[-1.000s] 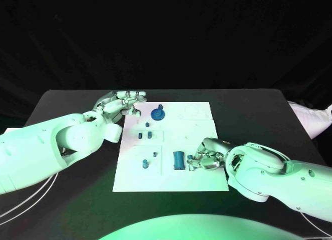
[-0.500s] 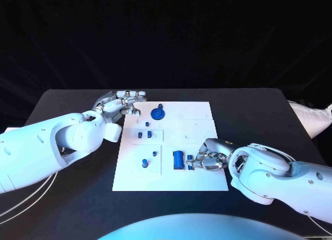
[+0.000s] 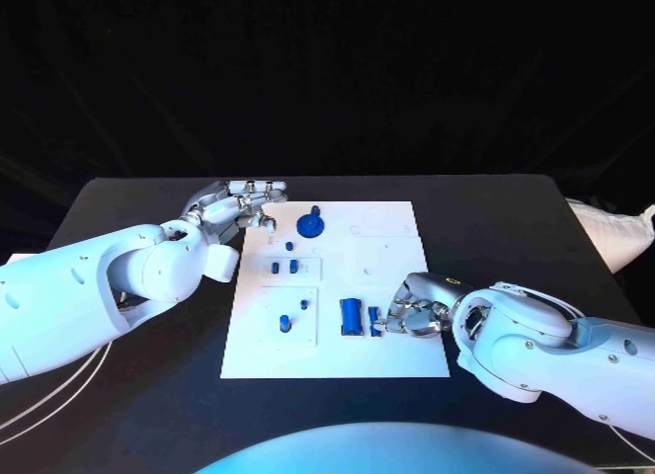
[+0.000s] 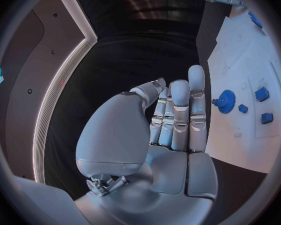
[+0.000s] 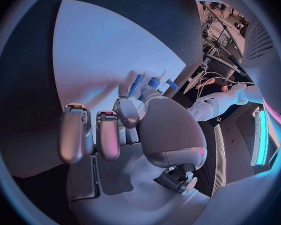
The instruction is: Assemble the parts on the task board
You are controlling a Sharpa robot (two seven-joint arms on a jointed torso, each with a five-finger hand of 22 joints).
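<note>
The right hand (image 3: 413,308) has its fingertips at the edge of a small blue part (image 3: 374,320) at four o'clock on the task board (image 3: 384,286), beside a blue cylinder (image 3: 352,315). The left hand (image 3: 239,204) is hovering with fingers apart, holding nothing, at eleven o'clock. The part looks light, rigid and slippery; pinching its sides seems best.

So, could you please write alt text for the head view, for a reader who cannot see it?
A white task board lies mid-table between two white robot arms. The right hand has its fingertips at a small blue part beside a larger blue block; the left hand hovers with spread fingers at the board's far left corner, near a blue gear.
</note>
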